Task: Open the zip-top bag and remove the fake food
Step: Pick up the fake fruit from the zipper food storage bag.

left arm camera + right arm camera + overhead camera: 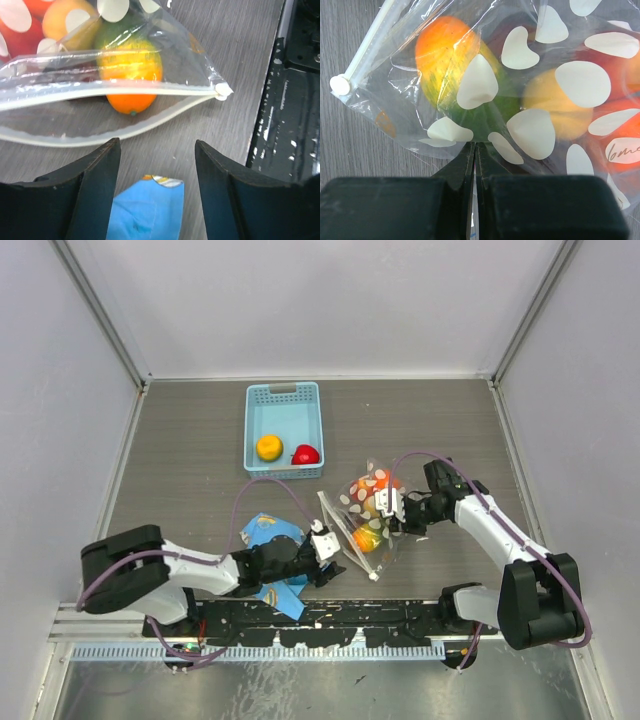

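Fruit of glossy plastic, the fake food (368,536), lies mostly inside the zip-top bag (365,520), which rests on the table (180,460) a little right of centre and toward the near edge, between the two arms. Through the dotted film show an orange-yellow and green piece, a paler orange one and red ones. The bag's mouth faces the left arm, and its two halves of white zip strip (125,92) stand parted, joined only at the two ends.

The left pincer (157,145) is released, its fingers spread wide just short of the open mouth and touching nothing; a blue printed cloth (270,532) lies under it. The right pincer (475,147) is clenched on the film at the bag's opposite side, its fingers pressed together on the plastic.

At the far middle of the table sits a light blue basket (283,392), holding an orange piece (269,447) and a red piece (306,454) side by side.
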`<state>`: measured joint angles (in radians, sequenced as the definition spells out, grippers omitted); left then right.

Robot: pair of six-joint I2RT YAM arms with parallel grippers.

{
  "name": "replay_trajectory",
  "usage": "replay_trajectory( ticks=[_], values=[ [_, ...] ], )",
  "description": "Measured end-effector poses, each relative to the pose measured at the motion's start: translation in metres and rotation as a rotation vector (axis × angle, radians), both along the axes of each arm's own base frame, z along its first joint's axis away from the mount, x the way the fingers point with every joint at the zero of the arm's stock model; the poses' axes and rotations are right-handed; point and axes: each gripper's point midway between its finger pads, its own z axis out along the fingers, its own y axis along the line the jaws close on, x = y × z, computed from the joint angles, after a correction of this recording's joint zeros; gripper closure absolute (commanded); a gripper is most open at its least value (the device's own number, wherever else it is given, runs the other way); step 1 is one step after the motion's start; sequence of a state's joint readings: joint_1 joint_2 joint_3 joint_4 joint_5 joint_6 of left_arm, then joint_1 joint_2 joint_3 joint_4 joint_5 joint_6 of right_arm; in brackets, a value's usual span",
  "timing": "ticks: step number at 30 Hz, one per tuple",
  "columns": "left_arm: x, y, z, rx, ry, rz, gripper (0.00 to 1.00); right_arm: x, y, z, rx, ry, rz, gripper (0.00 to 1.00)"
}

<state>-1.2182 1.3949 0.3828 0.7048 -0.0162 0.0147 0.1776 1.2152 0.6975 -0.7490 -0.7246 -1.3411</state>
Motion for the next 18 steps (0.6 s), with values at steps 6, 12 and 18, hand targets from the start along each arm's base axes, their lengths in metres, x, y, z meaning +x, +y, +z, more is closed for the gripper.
replay_trajectory(
  ticks=[6,12,18],
  values=[
    [0.017,-0.017,-0.010,-0.040,-0.103,0.038,0.48,0.001,-0.001,0.000,0.000,0.001,-0.007,0.91],
    [0.033,-0.022,-0.028,-0.053,-0.150,0.100,0.45,0.002,-0.004,0.000,0.001,0.004,-0.018,0.91],
    [0.041,-0.033,-0.022,-0.098,-0.199,0.115,0.34,0.008,-0.009,0.013,0.042,0.002,-0.054,0.88]
  ],
)
